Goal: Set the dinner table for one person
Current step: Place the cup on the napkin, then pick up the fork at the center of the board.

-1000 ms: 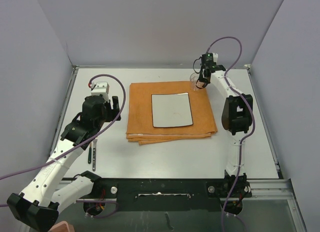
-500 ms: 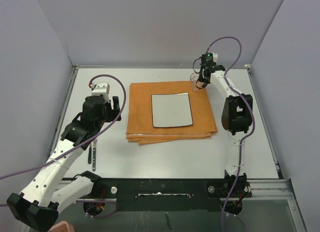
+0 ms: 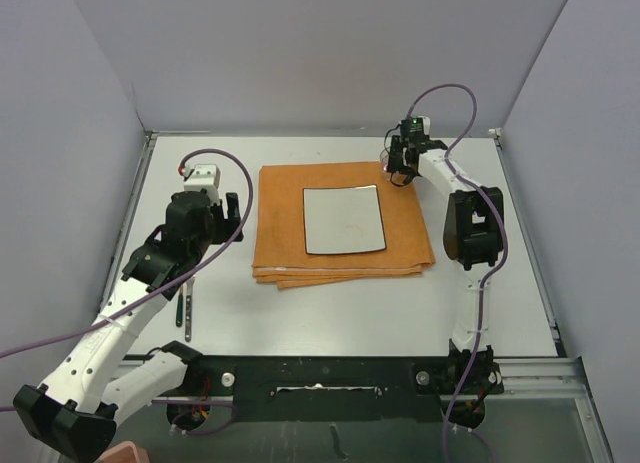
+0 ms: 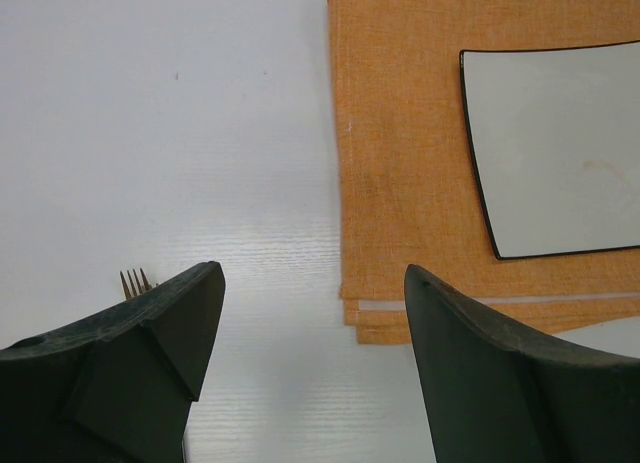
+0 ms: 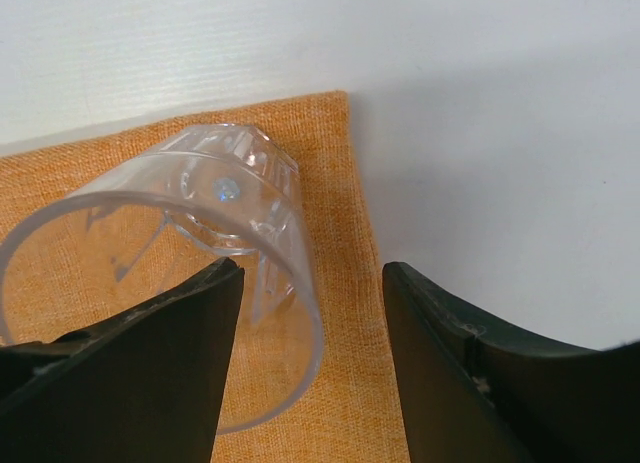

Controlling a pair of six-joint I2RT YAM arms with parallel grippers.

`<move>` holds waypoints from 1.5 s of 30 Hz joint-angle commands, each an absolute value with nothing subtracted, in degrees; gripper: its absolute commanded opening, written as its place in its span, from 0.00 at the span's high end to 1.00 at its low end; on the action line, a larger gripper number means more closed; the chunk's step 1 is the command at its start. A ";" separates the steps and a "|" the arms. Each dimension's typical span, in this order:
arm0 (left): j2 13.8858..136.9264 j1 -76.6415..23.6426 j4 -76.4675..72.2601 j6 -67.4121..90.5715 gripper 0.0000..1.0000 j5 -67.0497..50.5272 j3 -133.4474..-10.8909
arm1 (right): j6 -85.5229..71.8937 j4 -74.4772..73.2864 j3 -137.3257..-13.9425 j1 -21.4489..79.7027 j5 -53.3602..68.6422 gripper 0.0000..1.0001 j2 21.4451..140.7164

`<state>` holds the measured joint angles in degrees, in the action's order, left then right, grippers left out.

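An orange cloth mat [image 3: 290,223] lies on the dinner table [image 3: 330,313] with a square white plate [image 3: 344,219] on it. A clear glass [image 5: 200,243] stands upright on the mat's far right corner [image 3: 387,165]. My right gripper [image 3: 400,169] hangs over the glass, open [image 5: 312,283]; the glass's near wall passes between the jaws and touches neither. My left gripper [image 3: 215,218] hovers over bare table left of the mat, open with nothing in it [image 4: 312,283]. Fork tines [image 4: 135,280] peek out beside its left finger.
The fork [image 3: 186,308] lies on the table near the left arm, close to the front edge. Grey walls close in the table at the back and both sides. The right arm's elbow [image 3: 472,228] stands right of the mat.
My right gripper's jaws have spread apart from the glass's wall, letting it go, and the wrist has come down slightly. The left arm has not moved.
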<state>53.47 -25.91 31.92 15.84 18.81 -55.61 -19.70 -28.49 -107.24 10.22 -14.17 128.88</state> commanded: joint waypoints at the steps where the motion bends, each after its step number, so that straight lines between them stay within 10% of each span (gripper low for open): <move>1: 52.50 -26.36 29.71 15.29 0.28 19.07 -55.39 | -18.05 -24.99 -110.69 10.56 -13.07 0.41 123.79; 23: 53.10 -26.26 28.16 17.63 0.27 20.89 -51.21 | -18.55 -26.66 -119.61 8.80 -14.39 0.38 114.66; 45: 70.04 -12.26 56.72 55.26 0.27 25.58 -58.15 | -24.48 -19.36 -84.53 8.72 -5.38 0.35 78.88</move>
